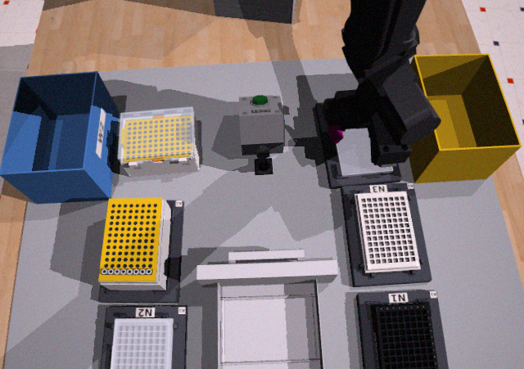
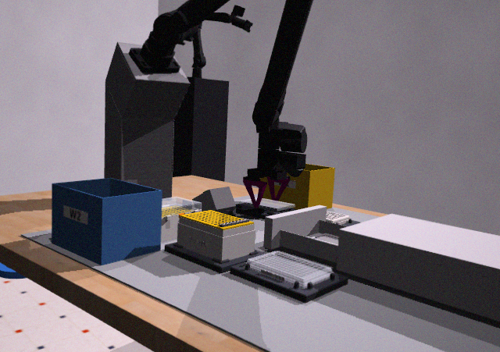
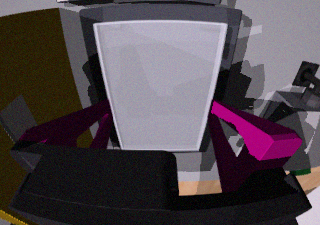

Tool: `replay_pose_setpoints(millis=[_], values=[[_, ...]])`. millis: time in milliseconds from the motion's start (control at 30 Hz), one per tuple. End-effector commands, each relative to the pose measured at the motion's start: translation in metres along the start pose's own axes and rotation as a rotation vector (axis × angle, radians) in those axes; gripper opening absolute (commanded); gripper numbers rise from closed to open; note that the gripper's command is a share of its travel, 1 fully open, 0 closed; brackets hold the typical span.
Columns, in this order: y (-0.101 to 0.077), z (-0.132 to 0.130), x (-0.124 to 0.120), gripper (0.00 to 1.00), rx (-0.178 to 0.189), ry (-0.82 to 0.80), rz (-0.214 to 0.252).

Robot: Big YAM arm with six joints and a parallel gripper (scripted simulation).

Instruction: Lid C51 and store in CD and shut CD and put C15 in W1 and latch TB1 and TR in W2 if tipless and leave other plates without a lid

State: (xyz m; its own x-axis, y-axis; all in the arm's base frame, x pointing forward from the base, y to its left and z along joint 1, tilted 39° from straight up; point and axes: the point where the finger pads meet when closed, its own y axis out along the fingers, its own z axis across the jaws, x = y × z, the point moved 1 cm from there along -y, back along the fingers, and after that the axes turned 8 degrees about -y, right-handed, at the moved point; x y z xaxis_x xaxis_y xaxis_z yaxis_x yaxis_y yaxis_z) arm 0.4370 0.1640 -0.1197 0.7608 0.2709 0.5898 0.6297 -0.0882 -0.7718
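Now you are seeing the clear plate sitting in nest N2 at the left; at the right, the end effector is gripping the plate lid by its long sides, just beside the white plate

lid: smooth, translucent plastic | bench: wood grain

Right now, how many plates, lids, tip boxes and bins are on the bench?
Plates: 3 — white, clear, black
Lids: 1 — plate lid, gripper closed on it
Tip boxes: 2 —
Bins: 2 — blue, yellow
Total: 8
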Motion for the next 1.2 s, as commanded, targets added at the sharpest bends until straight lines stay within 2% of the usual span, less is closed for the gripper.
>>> replay_pose_setpoints(millis=[0, 1167], values=[[-0.018, 0.004, -0.007, 0.00, 0.009, -0.006, 0.005], [-0.058, 0.004, -0.006, 0.00, 0.009, -0.004, 0.002]])
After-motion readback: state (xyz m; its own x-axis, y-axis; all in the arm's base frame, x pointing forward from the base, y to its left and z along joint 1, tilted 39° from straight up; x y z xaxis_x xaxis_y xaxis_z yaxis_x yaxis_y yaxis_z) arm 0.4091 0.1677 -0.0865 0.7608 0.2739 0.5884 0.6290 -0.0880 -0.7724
